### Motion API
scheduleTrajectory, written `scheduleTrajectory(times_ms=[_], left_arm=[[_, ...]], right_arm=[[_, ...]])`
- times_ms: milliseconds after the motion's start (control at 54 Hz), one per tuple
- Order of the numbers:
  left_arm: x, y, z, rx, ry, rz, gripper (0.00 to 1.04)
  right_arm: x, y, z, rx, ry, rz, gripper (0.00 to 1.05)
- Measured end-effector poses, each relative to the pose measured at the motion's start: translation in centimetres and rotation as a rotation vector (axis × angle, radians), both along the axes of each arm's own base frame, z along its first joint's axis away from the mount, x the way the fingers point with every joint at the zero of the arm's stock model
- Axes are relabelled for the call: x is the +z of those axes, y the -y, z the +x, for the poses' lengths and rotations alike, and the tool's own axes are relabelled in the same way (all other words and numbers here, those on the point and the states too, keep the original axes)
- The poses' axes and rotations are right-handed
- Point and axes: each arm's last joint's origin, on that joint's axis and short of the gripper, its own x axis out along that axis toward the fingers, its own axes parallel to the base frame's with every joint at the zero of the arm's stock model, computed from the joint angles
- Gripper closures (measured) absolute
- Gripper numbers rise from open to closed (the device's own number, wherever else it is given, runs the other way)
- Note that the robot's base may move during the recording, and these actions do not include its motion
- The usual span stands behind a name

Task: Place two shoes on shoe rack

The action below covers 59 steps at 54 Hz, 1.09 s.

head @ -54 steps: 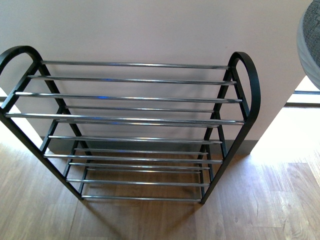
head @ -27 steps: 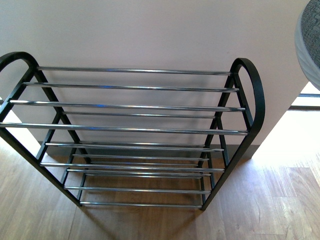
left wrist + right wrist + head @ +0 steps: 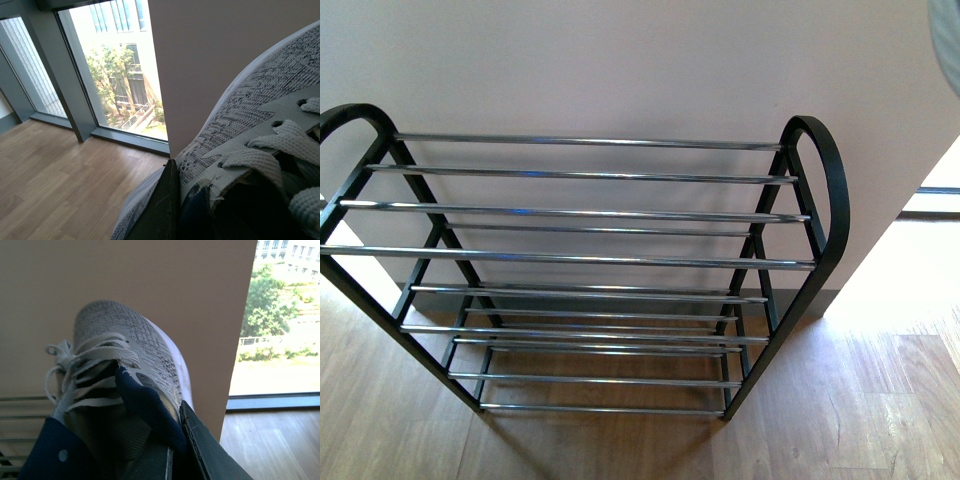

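Note:
The shoe rack (image 3: pixel 590 215), black-framed with chrome bars, stands against the wall and none of its tiers holds anything. One grey knit sneaker (image 3: pixel 260 95) fills the left wrist view, where my left gripper (image 3: pixel 176 212) is shut on its collar with a dark finger (image 3: pixel 162 207) on the outside by the navy lining. My right gripper (image 3: pixel 175 457) is shut on a second grey knit sneaker (image 3: pixel 127 332), pinching its navy collar. A blurred grey sliver of that sneaker (image 3: pixel 950 30) shows at the front view's top right edge. A few of the rack's bars (image 3: pixel 20 412) lie to its lower left.
A plain beige wall (image 3: pixel 620 60) backs the rack. Wood floor (image 3: pixel 840 420) spreads in front and to the right. Floor-to-ceiling windows (image 3: pixel 115 65) flank the wall on both sides.
The sneaker at the front view's top right edge has slid up and right, almost out of frame. The rack dropped slightly in view a second ago, then held still.

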Motion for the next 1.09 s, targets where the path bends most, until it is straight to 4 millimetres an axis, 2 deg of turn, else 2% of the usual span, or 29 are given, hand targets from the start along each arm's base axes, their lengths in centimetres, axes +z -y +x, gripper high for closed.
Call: scheduleTrajectory(times_ms=[111,315,537,685,889,1092], left_arm=[[0.0,0.0,0.0,0.0,0.0,0.0,1.03],[0.0,0.0,0.0,0.0,0.0,0.0,1.03],[0.0,0.0,0.0,0.0,0.0,0.0,1.03],[0.0,0.0,0.0,0.0,0.0,0.0,1.03],[0.0,0.0,0.0,0.0,0.0,0.0,1.03],[0.0,0.0,0.0,0.0,0.0,0.0,1.03]], right_arm=[[1.3,0.5,0.9,-0.029,-0.048,0.03,1.03],[3.0,0.7,4.2,-0.085,-0.147,0.069,1.03],[4.3,-1.5,6.9,-0.033,-0.23,0.218,1.03],[3.9,-3.8,7.8,-0.028,-0.269,0.334,1.03],[2.5,-5.4,9.3,-0.065,-0.323,0.505,1.03],[1.3,-8.1,9.9,-0.068,-0.351,0.569,1.03]])
